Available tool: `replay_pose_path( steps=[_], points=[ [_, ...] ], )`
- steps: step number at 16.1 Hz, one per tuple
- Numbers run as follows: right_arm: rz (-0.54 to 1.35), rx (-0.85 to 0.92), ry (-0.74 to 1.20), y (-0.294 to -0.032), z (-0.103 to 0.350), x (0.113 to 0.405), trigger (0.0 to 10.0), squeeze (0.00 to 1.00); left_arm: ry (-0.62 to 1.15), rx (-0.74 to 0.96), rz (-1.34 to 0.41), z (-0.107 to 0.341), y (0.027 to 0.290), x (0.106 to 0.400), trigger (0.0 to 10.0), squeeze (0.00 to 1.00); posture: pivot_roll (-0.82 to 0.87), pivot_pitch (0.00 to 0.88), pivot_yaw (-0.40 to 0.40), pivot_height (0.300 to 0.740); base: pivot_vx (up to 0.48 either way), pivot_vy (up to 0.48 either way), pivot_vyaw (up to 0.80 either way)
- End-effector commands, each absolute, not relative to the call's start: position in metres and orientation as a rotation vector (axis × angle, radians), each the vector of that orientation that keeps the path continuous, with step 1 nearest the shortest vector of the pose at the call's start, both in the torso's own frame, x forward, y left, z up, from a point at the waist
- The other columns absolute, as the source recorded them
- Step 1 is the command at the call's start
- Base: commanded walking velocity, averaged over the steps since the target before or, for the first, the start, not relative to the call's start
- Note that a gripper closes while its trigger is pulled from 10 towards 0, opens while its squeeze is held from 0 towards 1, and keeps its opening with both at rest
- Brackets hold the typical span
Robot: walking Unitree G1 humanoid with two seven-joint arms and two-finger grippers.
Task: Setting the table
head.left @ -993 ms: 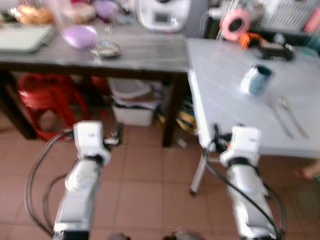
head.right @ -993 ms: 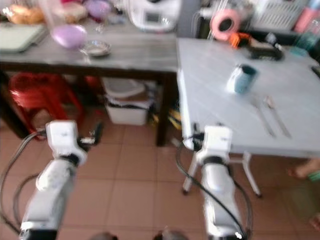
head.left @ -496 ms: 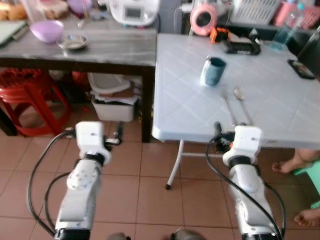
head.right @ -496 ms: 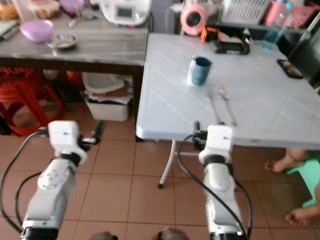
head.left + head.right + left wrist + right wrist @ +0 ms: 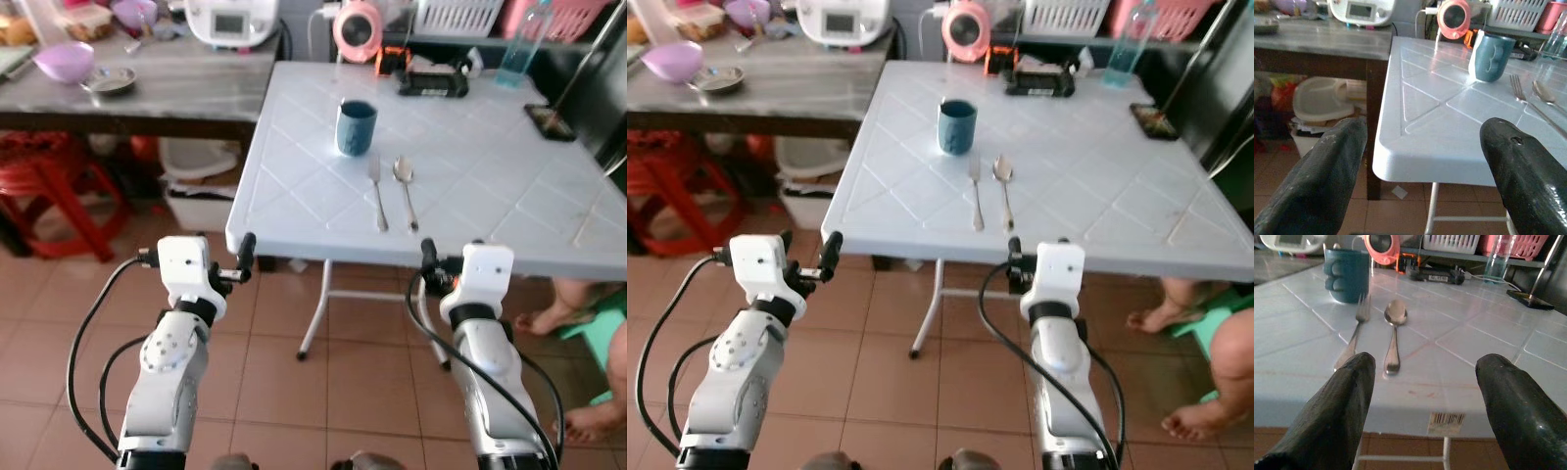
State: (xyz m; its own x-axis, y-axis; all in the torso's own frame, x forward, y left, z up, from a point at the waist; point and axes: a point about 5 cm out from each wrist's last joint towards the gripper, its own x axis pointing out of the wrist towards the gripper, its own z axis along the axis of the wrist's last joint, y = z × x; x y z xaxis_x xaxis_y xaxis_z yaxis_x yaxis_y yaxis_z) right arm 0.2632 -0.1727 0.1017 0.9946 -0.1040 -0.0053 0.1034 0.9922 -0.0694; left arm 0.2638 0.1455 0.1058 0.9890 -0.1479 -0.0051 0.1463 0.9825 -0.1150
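A white plastic table (image 5: 480, 166) stands in front of me. On it are a teal mug (image 5: 356, 127), a fork (image 5: 375, 192) and a spoon (image 5: 403, 184) lying side by side just nearer than the mug. My left gripper (image 5: 1425, 142) is open and empty, level with the table's near left corner. My right gripper (image 5: 1422, 377) is open and empty at the front edge, facing the fork (image 5: 1354, 335) and spoon (image 5: 1393, 325), with the mug (image 5: 1347, 274) behind them.
A dark wooden side table (image 5: 186, 93) on the left carries a purple bowl (image 5: 63, 61), a metal dish (image 5: 108, 79) and a white appliance (image 5: 231, 18). A red stool (image 5: 49, 186) and white bin (image 5: 196, 191) sit beneath. A person's bare feet (image 5: 549, 318) are at the right.
The camera has swung right and moved sideways, so the white table now sits centred before me. Both grippers keep the same open pose. Mug, fork and spoon have not moved.
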Motion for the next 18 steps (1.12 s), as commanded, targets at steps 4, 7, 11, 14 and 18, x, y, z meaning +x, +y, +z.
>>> replay_pose_path(
  steps=[4,7,11,14,18],
  points=[
    [-0.103,-0.052,-0.016,-0.1686,0.1088,0.2719,10.0,0.00,0.009,-0.119,-0.175,0.1083,0.1449,0.2655,10.0,0.00,0.00,0.000,0.014,0.740,0.469,0.000,0.00],
    [-0.099,-0.056,-0.019,-0.1682,0.1091,0.2728,10.0,0.00,0.006,-0.119,-0.176,0.1091,0.1449,0.2663,10.0,0.00,0.00,0.000,0.014,0.740,0.480,0.000,0.00],
    [-0.096,-0.064,-0.020,-0.1687,0.1092,0.2729,10.0,0.00,0.005,-0.120,-0.176,0.1092,0.1447,0.2664,10.0,0.00,-0.01,0.000,0.013,0.740,0.480,0.000,0.00],
    [-0.090,-0.071,-0.023,-0.1677,0.1095,0.2730,10.0,0.00,0.001,-0.135,-0.147,0.1106,0.1457,0.2673,10.0,0.00,0.00,0.000,0.009,0.740,0.123,0.000,0.00],
    [-0.071,-0.081,-0.026,-0.1658,0.1104,0.2727,10.0,0.00,-0.004,-0.125,-0.131,0.1106,0.1488,0.2665,10.0,0.00,0.00,0.000,0.005,0.740,0.000,0.000,0.00]
  ],
)
